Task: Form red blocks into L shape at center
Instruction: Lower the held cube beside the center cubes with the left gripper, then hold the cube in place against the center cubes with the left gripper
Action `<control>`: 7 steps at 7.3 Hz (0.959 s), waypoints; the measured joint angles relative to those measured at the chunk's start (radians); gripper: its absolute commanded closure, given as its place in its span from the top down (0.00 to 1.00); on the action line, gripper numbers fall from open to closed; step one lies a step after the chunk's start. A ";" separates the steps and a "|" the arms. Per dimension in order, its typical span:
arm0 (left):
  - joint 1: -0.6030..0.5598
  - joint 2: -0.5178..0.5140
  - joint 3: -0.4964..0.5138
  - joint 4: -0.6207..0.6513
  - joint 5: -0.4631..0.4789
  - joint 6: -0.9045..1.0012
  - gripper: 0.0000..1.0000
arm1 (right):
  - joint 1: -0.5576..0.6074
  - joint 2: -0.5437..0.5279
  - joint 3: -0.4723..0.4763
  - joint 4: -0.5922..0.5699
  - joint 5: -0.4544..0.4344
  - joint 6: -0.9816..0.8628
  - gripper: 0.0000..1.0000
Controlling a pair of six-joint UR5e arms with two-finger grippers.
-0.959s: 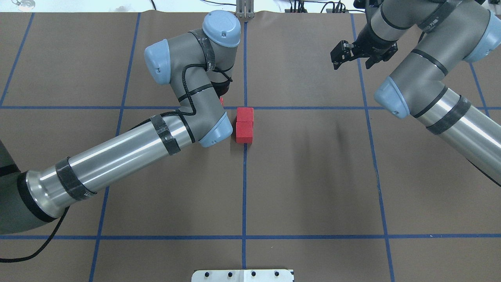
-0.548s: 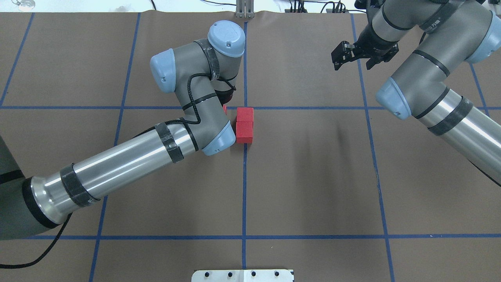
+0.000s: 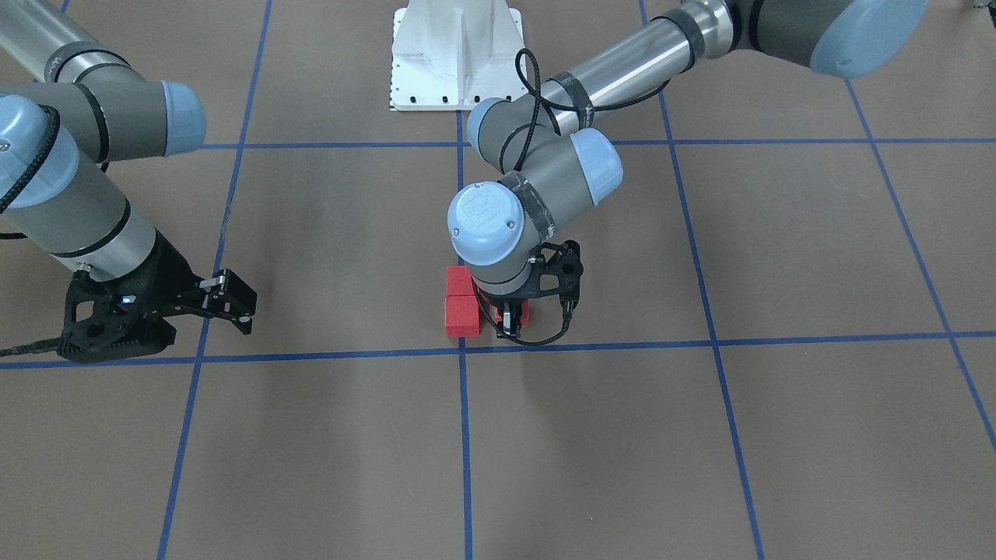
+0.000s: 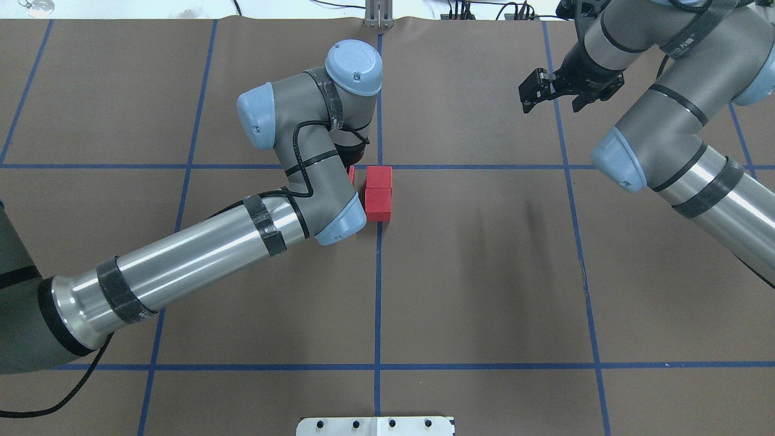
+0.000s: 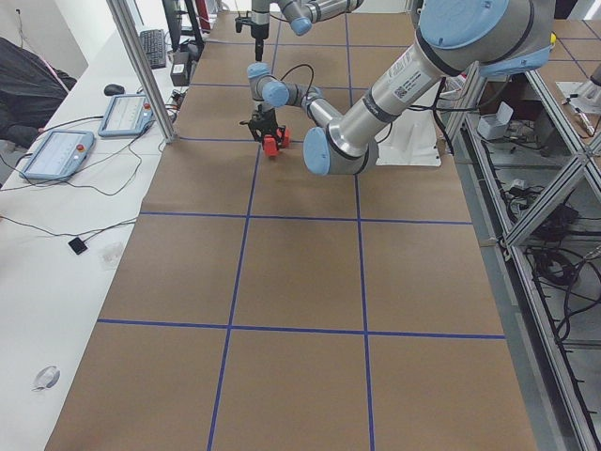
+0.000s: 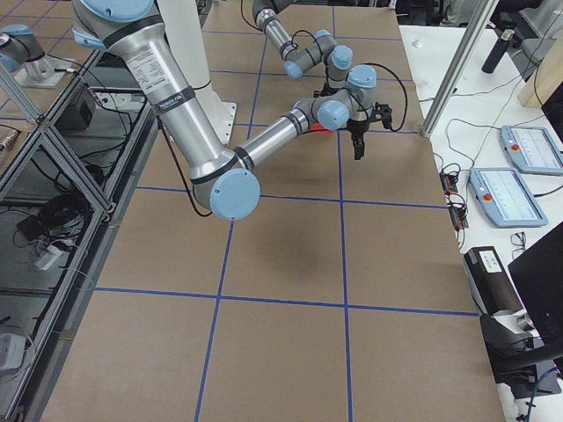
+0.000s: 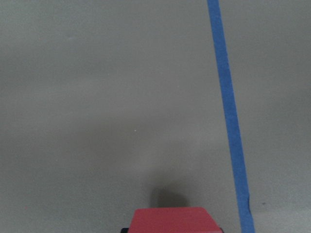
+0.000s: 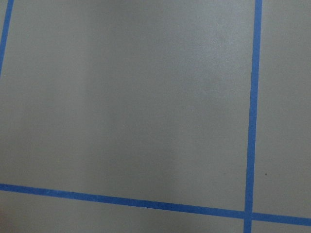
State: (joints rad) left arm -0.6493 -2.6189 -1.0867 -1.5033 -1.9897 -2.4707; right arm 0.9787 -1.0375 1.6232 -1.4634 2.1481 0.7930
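Observation:
Two red blocks point(image 4: 378, 177) point(image 4: 378, 204) lie touching in a line on the blue centre line; in the front-facing view they show one behind the other point(image 3: 459, 281) point(image 3: 462, 316). My left gripper point(image 3: 510, 325) points straight down right beside them, shut on the third red block point(image 3: 517, 311). That block shows as a thin sliver point(image 4: 352, 175) under the wrist in the overhead view and at the bottom edge of the left wrist view point(image 7: 175, 221). My right gripper point(image 3: 236, 305) is open and empty, far off to the robot's right point(image 4: 533, 92).
The table is covered in brown paper with a blue tape grid point(image 4: 378, 303). The white robot base plate point(image 3: 455, 54) sits at the near edge by the robot. The left forearm point(image 4: 194, 254) lies across the left half of the table.
My left arm has moved right with its red block, closing in on the two blocks on the table. My right arm has drifted slightly right and back.

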 measured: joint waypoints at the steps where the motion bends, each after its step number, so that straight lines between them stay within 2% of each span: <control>1: -0.005 -0.001 0.000 -0.012 0.000 -0.011 0.00 | 0.000 -0.002 0.001 0.000 0.000 0.000 0.99; 7: -0.002 -0.003 0.012 -0.066 0.000 -0.025 0.00 | 0.000 -0.002 0.001 0.000 -0.001 0.000 0.99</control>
State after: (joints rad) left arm -0.6513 -2.6216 -1.0748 -1.5697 -1.9896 -2.4952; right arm 0.9787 -1.0400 1.6245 -1.4634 2.1476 0.7931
